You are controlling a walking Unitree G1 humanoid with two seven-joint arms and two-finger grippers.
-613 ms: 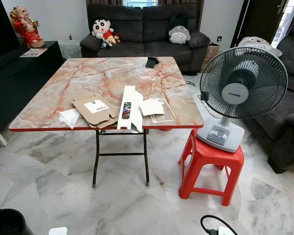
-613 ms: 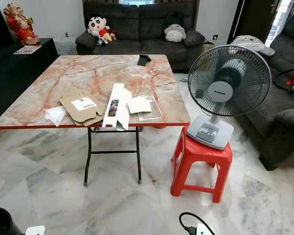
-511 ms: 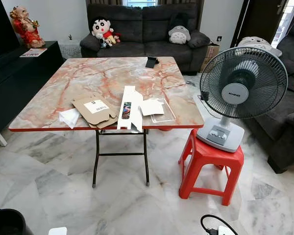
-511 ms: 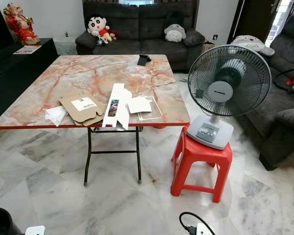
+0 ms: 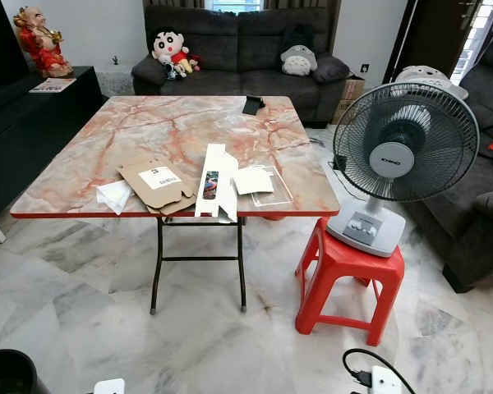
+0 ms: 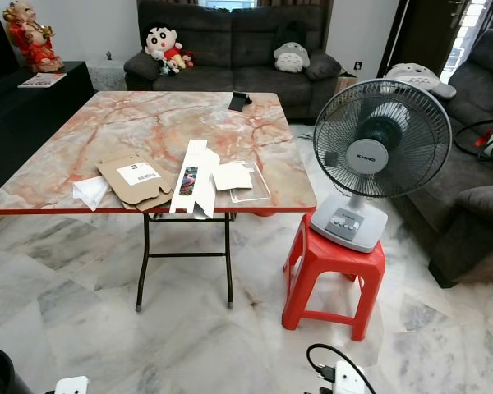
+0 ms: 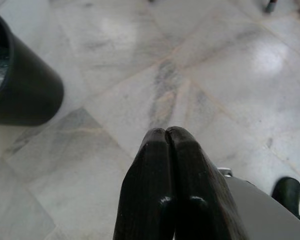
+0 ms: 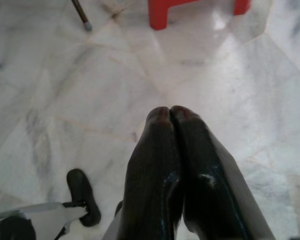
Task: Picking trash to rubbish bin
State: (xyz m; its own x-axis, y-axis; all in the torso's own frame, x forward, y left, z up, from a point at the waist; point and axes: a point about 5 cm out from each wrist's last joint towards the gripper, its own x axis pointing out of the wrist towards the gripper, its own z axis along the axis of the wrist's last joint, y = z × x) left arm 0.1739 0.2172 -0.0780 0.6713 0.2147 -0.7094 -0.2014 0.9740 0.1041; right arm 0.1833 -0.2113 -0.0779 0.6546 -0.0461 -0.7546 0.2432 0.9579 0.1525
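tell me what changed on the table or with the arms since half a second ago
The camera and both arms shifted a little, so the whole scene sits slightly differently in the eye views. Nothing was picked up or let go. The flattened cardboard box, the white carton, the crumpled tissue and the clear plastic tray lie as before on the marble-pattern table.

One table (image 5: 172,131), five trash pieces along its near edge: cardboard (image 5: 158,185), tissue (image 5: 113,195), white box (image 5: 216,182), paper (image 5: 253,180), clear lid (image 5: 273,187); one fan (image 5: 401,156), one stool (image 5: 345,275), one bin (image 5: 12,373).
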